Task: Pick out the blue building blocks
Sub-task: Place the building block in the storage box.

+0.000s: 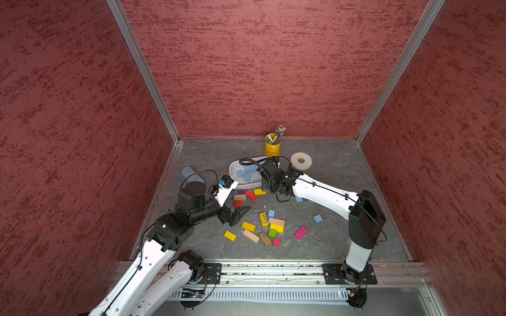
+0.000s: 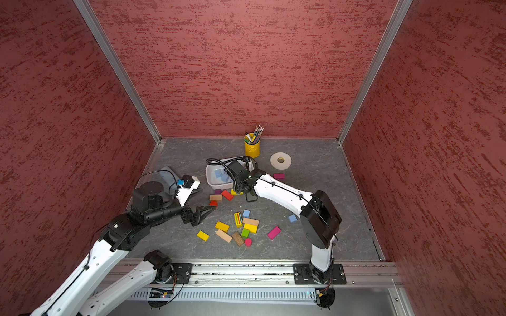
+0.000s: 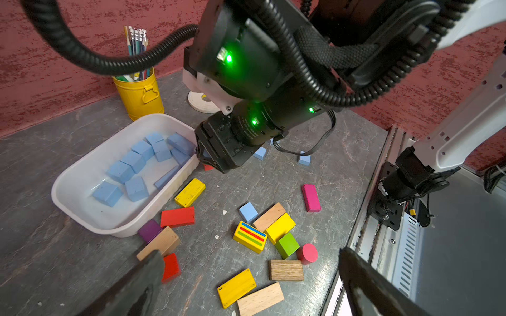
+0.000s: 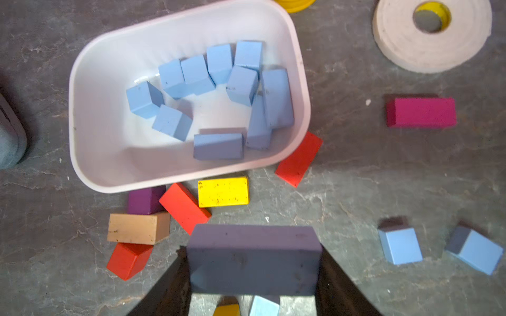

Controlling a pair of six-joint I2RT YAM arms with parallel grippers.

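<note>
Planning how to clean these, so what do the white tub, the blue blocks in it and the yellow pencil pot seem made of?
White tub: probably plastic, smooth, faintly glossy, rounded moulded corners.
Blue blocks: likely painted wood, matt, with dark specks.
Yellow pencil pot: seemingly painted metal, glossy, with a small handle.

We see matt painted blue blocks (image 3: 135,188), a grainy bare wooden block (image 3: 286,270), a glossy plastic tub (image 3: 82,175), a shiny metal tin (image 3: 139,95) and a rough stony table (image 3: 41,164).

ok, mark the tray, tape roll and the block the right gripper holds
white tray (image 4: 90,123), right wrist view, bare inner wall
tape roll (image 4: 397,41), right wrist view, wound face
held block (image 4: 253,254), right wrist view, upper face
</note>
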